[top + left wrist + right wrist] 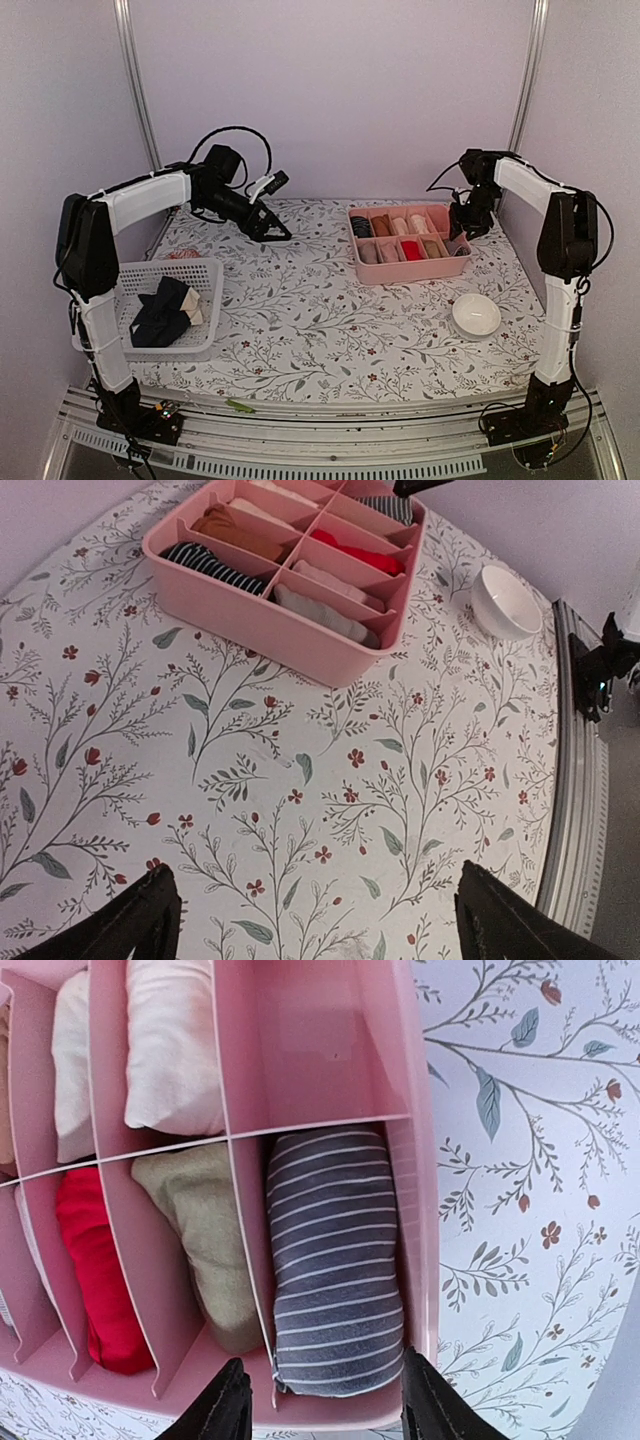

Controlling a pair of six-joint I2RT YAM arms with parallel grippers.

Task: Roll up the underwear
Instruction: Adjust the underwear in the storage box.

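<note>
Right tool (323,1358) half-spread, empty, over striped underwear roll (335,1270) in near-right corner of pink tray (424,1210): soft, light, springy; probably best pinched mid-roll.

Grey striped roll (335,1260) in pink tray (320,1040) corner compartment, olive roll (205,1235) beside; hand (325,1405) spread

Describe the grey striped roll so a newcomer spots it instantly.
Start at the pink tray on the table's right side. Its end compartment nearest the right gripper holds the striped roll. It is grey with thin white stripes, next to an olive roll; the other striped roll, at the opposite end, is darker.
</note>
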